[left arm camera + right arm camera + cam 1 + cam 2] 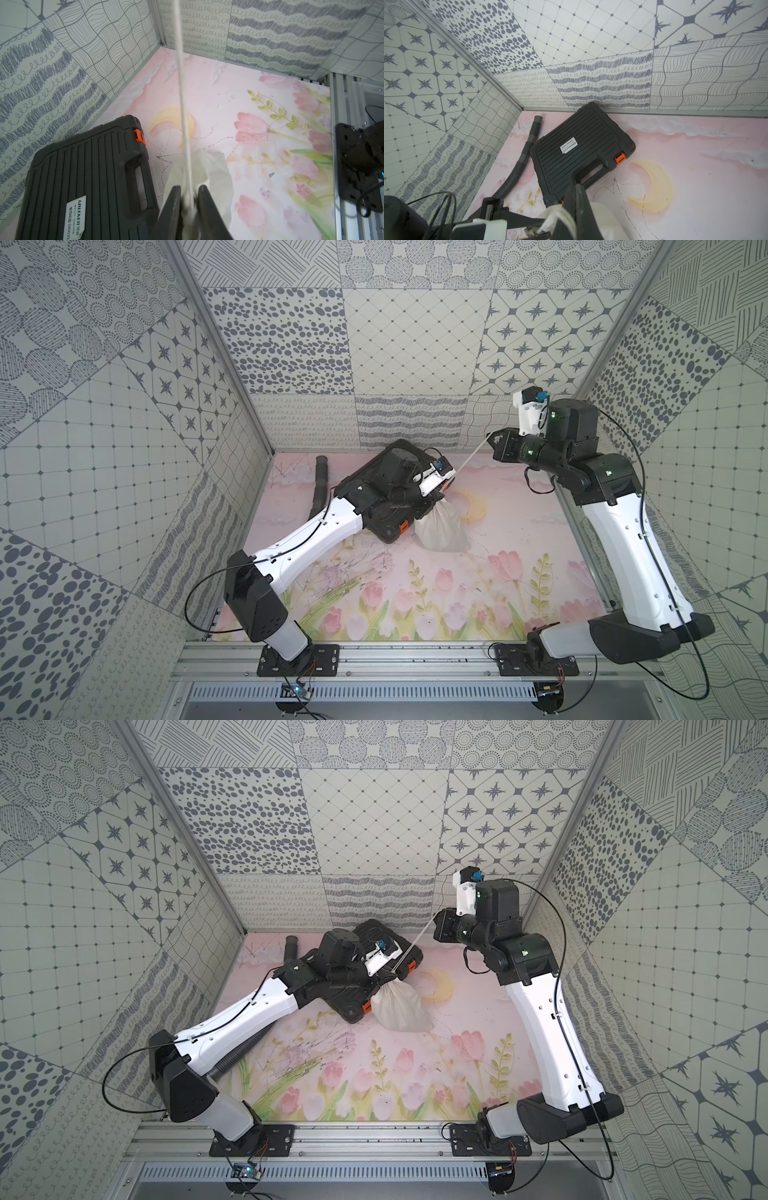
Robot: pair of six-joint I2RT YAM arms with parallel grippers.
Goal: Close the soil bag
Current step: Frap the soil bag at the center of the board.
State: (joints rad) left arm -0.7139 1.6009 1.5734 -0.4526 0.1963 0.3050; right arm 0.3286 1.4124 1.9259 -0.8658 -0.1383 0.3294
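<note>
Soil bag (441,529): off-white cloth sack lying on the worktop (478,597) just beside the black case (581,143). Its gathered neck sits at the left end effector (189,188), whose jaws stand narrowly apart around neck and cord (469,457); whether they pinch or hang loose cannot be told. Right end effector (494,438): closed on the taut cord's far end, raised near the back wall. Risks: the cord slips from that pinch, or an unrestrained neck lets the whole sack drag instead of cinching.
</note>
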